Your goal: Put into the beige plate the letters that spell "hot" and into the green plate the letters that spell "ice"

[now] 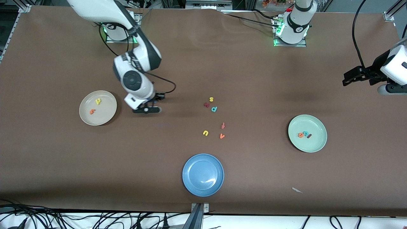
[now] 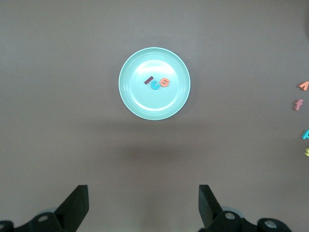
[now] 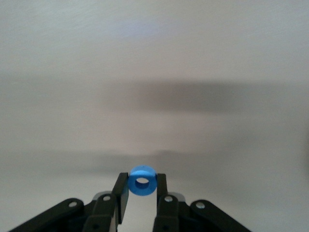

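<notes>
The right gripper [image 3: 142, 193] is clamped on the blue o [image 3: 142, 181], the little ring pinched upright between its two black fingers [image 3: 119, 193]; only the right wrist view shows this, with nothing but blurred pale-brown table cloth past it. In the front view the same gripper [image 1: 147, 109] sits in the middle-left of the frame, low over bare table just beside the beige plate [image 1: 109, 115], and the ring itself is hidden under the wrist. On that plate lie the yellow h [image 1: 98, 101] and the orange t [image 1: 92, 111], apart from each other. The left gripper [image 1: 354, 76] waits up in the air at the right edge of the frame, its fingers [image 2: 77, 205] spread wide at the bottom corners of the left wrist view. That view looks down on the green plate [image 2: 130, 101] in its upper middle, where the dark red i [image 2: 148, 80], teal c [image 2: 154, 85] and orange e [image 2: 164, 82] lie close together; in the front view the plate [image 1: 319, 144] sits at centre right. The brown table cloth [image 1: 254, 178] covers the whole table, with metal framing at the corners and cables trailing along the bottom edge. At centre frame lie the loose letters: a yellow s [image 1: 211, 99], a dark red letter [image 1: 206, 104], the teal p [image 1: 214, 109], the red-orange f [image 1: 223, 125], the yellow u [image 1: 205, 133] and the orange v [image 1: 222, 136]. Lower centre lies the blue plate [image 1: 190, 186], and a pale scrap [image 1: 297, 190] to its right.
</notes>
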`<state>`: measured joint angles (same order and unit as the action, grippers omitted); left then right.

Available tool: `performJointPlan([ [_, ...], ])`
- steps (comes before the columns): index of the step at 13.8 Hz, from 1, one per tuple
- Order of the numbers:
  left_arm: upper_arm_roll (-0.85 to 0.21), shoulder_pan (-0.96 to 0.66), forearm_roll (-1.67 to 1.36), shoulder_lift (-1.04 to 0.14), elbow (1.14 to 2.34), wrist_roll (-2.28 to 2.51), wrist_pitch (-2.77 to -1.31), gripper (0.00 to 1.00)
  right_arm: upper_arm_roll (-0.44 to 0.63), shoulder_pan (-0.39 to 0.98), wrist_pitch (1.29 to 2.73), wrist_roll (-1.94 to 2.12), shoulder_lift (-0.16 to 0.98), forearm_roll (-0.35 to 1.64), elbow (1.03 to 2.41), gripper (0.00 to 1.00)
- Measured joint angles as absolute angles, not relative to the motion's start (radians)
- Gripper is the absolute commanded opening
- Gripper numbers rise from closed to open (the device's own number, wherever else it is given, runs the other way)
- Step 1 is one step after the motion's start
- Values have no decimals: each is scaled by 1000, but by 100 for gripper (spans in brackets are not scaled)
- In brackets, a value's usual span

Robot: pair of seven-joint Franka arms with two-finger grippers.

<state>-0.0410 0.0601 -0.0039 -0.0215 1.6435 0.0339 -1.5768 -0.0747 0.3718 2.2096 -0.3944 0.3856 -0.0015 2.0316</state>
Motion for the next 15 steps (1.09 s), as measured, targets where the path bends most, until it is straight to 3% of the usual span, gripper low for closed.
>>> performJointPlan([
  [6, -41, 60, -4, -22, 1644, 34, -1578, 100, 206, 365, 2114, -117, 335, -2, 2037, 13],
  [10, -41, 60, -4, -22, 1644, 34, -1578, 100, 256, 328, 2165, 15, 399, -2, 2049, 16],
  [11, -41, 60, -4, -22, 1644, 34, -1578, 100, 257, 318, 2186, 34, 418, -2, 2053, 24],
  [12, -41, 60, -4, -22, 1644, 34, -1578, 100, 257, 311, 2203, 48, 436, -1, 2056, 53],
  [13, -41, 60, -4, -22, 1644, 34, -1578, 100, 257, 307, 2214, 53, 448, -1, 2056, 72],
  [15, -41, 60, -4, -22, 1644, 33, -1578, 100, 256, 306, 2220, 55, 453, -1, 2056, 90],
])
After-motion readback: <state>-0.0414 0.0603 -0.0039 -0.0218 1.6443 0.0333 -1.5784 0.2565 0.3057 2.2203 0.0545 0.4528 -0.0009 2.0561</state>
